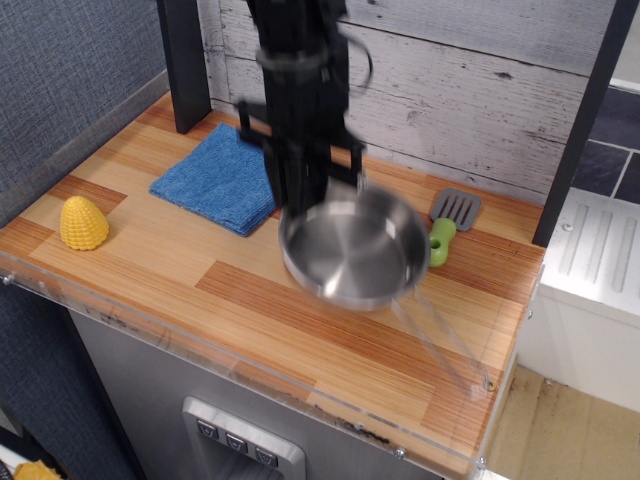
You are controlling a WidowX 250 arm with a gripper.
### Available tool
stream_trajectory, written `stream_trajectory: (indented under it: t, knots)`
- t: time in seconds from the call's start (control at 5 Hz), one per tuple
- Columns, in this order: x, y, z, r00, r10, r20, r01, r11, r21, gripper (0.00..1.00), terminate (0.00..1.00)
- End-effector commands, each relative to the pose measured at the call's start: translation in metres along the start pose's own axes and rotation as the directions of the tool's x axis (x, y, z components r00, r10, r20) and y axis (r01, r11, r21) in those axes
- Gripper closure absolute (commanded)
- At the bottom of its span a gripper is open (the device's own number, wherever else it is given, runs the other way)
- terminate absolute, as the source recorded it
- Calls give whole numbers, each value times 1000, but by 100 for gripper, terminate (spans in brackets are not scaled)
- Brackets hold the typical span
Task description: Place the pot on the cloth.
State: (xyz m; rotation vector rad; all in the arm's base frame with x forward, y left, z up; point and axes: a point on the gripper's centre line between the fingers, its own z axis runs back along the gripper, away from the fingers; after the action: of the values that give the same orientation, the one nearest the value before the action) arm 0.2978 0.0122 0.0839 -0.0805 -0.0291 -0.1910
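Pincer [322, 197] clamped on pot [352, 250] rim, pot blurred and apparently lifted clear of counter [200, 270], ready for carry left onto cloth [218, 178].

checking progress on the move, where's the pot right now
The pot is held above the counter near the middle of the view, gripped at its far rim by the gripper, right of the blue cloth and left of the green-handled spatula.
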Motion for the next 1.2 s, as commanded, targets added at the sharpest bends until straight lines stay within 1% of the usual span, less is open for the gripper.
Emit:
stream_trajectory:
  t: [0.0, 0.2, 0.4, 0.8, 1.0]
  knots:
    - [29, 96, 27, 985, 158, 68, -157, 987, -21, 100, 0]
    - [27, 136, 15, 974, 222, 37, -220, 975, -37, 100, 0]
    - [28, 151, 7, 970, 243, 13, -242, 969, -48, 100, 0]
    - [25, 159, -4, 967, 253, -22, -254, 966, -48, 100, 0]
    - [24, 156, -9, 969, 243, -43, -245, 968, -51, 0, 0]
